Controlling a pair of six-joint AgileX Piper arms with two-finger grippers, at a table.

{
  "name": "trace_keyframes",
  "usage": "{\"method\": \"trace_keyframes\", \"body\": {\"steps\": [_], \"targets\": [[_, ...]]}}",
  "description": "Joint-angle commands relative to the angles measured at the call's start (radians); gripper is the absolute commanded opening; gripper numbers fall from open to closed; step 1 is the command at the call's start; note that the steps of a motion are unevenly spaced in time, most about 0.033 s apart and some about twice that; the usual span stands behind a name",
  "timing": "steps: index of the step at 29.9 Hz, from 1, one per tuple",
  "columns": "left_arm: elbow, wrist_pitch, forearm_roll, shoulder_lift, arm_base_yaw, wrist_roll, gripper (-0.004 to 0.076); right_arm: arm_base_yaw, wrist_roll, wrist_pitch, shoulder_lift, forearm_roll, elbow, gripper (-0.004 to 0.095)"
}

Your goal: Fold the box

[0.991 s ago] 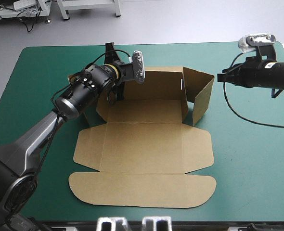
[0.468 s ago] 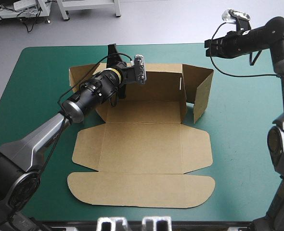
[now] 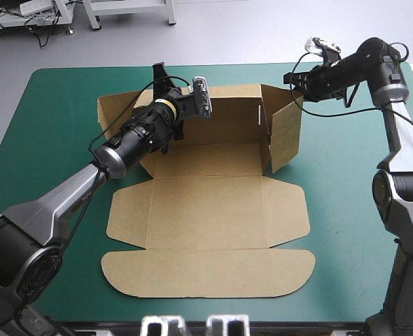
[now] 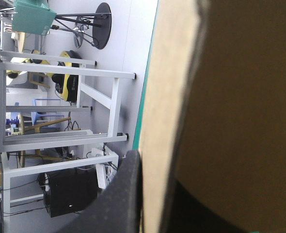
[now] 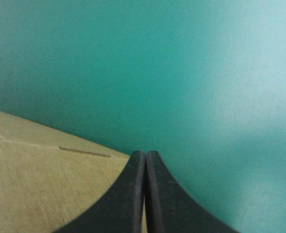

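High view: box (image 3: 206, 210) seemingly runs far-to-near

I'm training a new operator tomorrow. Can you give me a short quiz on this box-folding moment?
1. True or false: the right gripper is open.
2. Which is clamped on the box? A) left gripper B) right gripper C) neither
3. Fill in: the rounded flap nearest the robot lies ___ on the cover.
Key: 1 false; 2 A; 3 flat.
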Motion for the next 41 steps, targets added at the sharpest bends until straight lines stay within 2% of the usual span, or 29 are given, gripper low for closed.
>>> {"method": "trace_keyframes", "body": {"steps": [1,10,12,14,18,21,22,25,28,33,38,40,41], "targets": [[-0.031,-0.033,0.035,-0.05,0.0,-0.037,-0.001,0.014,-0.078,0.012,-0.107,0.12,0.062,-0.002],[-0.029,0.013,0.026,-0.05,0.0,-0.042,-0.0009,0.03,-0.237,0.01,-0.24,0.122,0.308,-0.002],[-0.029,0.028,0.019,-0.045,0.0,-0.042,-0.0009,0.03,-0.289,0.01,-0.263,0.129,0.366,-0.002],[-0.029,0.037,-0.007,-0.038,0.0,-0.038,-0.0009,0.03,-0.4,0.0,-0.29,0.155,0.42,-0.002],[-0.029,0.037,-0.031,-0.027,0.0,-0.038,-0.0009,0.03,-0.51,-0.125,-0.36,0.202,0.523,-0.0018],[-0.029,0.035,-0.034,-0.02,0.0,-0.038,-0.0009,0.03,-0.613,-0.273,-0.432,0.236,0.63,-0.0018],[-0.029,0.035,-0.034,-0.018,0.0,-0.038,-0.0009,0.03,-0.674,-0.337,-0.458,0.269,0.674,-0.0018],[-0.029,0.035,-0.034,-0.014,0.0,-0.033,-0.0009,0.03,-0.879,-0.435,-0.531,0.413,0.822,-0.0018],[-0.029,0.028,-0.08,-0.014,0.0,-0.003,-0.0009,0.03,-1.098,-0.433,-0.564,0.586,0.945,-0.0018],[-0.029,0.055,-0.106,-0.014,0.0,0.031,-0.0009,0.03,-1.302,-0.474,-0.598,0.78,1.079,-0.0018],[-0.027,0.071,-0.114,-0.014,-0.011,0.066,-0.001,0.03,-1.303,-0.443,-0.6,0.739,1.083,-0.0016],[-0.02,0.071,-0.101,-0.014,-0.021,0.075,-0.001,0.03,-1.315,-0.443,-0.6,0.727,1.083,0.0022],[-0.016,0.074,-0.101,-0.014,-0.026,0.075,-0.001,0.03,-1.324,-0.443,-0.6,0.707,1.079,0.0076]]}}
